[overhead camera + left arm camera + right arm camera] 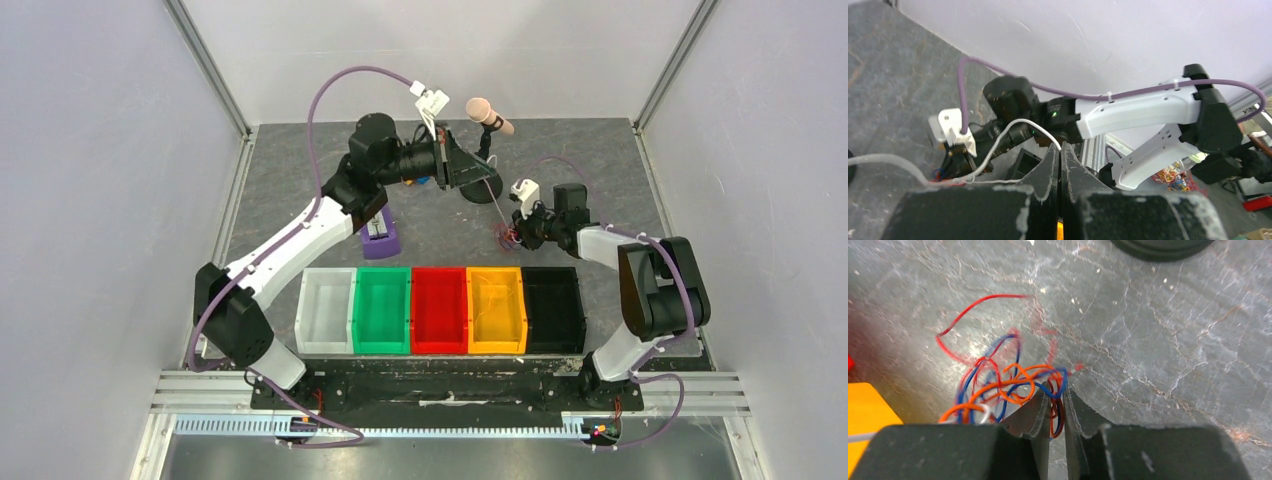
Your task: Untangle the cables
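Observation:
The cables (998, 380) are a tangle of thin red, blue, orange and white wires on the grey tabletop. In the top view the bundle (504, 236) lies right of centre. My right gripper (1057, 390) is low over it and part open around several red, orange and blue strands; it also shows in the top view (512, 236). My left gripper (1059, 149) is shut on the end of a white cable (1004, 134). This cable runs down to the bundle. In the top view the left gripper (484, 172) is raised behind the bundle and the white cable (495, 205) stretches between them.
A row of bins stands at the front: white (325, 311), green (381, 310), red (439, 309), orange (496, 309), black (554, 309). A purple box (380, 239) lies by the left arm. A pink-headed stand (489, 114) with a round black base (1160, 246) is behind the bundle.

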`<state>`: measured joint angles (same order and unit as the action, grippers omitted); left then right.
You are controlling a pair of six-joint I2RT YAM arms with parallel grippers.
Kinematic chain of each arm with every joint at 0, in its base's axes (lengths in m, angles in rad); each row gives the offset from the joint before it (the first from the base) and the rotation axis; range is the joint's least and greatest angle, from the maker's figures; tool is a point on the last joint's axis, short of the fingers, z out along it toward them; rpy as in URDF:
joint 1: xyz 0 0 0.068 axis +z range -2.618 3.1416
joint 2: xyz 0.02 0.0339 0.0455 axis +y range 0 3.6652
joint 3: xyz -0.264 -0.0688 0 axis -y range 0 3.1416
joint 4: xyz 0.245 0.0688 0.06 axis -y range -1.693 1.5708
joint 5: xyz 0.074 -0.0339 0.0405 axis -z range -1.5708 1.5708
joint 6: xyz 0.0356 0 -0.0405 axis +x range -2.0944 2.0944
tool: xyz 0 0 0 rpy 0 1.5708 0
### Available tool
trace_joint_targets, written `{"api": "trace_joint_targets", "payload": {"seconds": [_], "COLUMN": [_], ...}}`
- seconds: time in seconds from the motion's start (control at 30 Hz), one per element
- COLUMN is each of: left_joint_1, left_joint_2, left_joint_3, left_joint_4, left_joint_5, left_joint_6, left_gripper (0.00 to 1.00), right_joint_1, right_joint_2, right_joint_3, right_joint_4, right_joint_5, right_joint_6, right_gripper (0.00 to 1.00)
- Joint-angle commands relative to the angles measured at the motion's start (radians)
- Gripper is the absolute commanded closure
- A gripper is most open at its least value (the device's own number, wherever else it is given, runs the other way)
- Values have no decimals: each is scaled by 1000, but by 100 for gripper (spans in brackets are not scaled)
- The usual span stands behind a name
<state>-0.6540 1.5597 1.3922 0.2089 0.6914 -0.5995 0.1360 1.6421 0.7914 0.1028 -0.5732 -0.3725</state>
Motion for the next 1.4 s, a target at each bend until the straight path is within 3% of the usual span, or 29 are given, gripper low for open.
{"api": "trace_joint_targets", "payload": {"seconds": [0.0,0.23,0.4,0.53,0.63,0.7,0.8,0.97,1.17,1.3,1.37], "left_joint_1": [3,15,35,51,66,75,82,83,80,77,77], "left_joint_2": [-61,-52,-49,-39,-36,-41,-53,-83,-152,-207,-252], "left_joint_3": [186,362,443,515,545,550,546,522,381,294,246], "left_joint_4": [-75,-174,-194,-216,-242,-242,-246,-293,-346,-428,-504], "left_joint_5": [29,27,3,-9,-8,-7,1,6,83,128,136], "left_joint_6": [132,181,211,244,254,261,281,313,365,444,501], "left_gripper": [98,98,98,98,98,98,98,98,98,98,98], "right_joint_1": [-17,-29,-35,-45,-60,-71,-79,-81,-80,-80,-80], "right_joint_2": [47,94,120,146,158,160,161,153,121,89,71], "right_joint_3": [19,71,99,132,152,154,157,184,215,216,216], "right_joint_4": [-45,-81,-101,-172,-216,-219,-225,-251,-285,-290,-294], "right_joint_5": [71,89,132,152,138,132,123,95,68,52,44], "right_joint_6": [-88,-77,-83,-92,-101,-102,-103,-90,-59,-37,-26], "right_gripper": [84,82,100,100,94,97,97,89,85,99,100]}}
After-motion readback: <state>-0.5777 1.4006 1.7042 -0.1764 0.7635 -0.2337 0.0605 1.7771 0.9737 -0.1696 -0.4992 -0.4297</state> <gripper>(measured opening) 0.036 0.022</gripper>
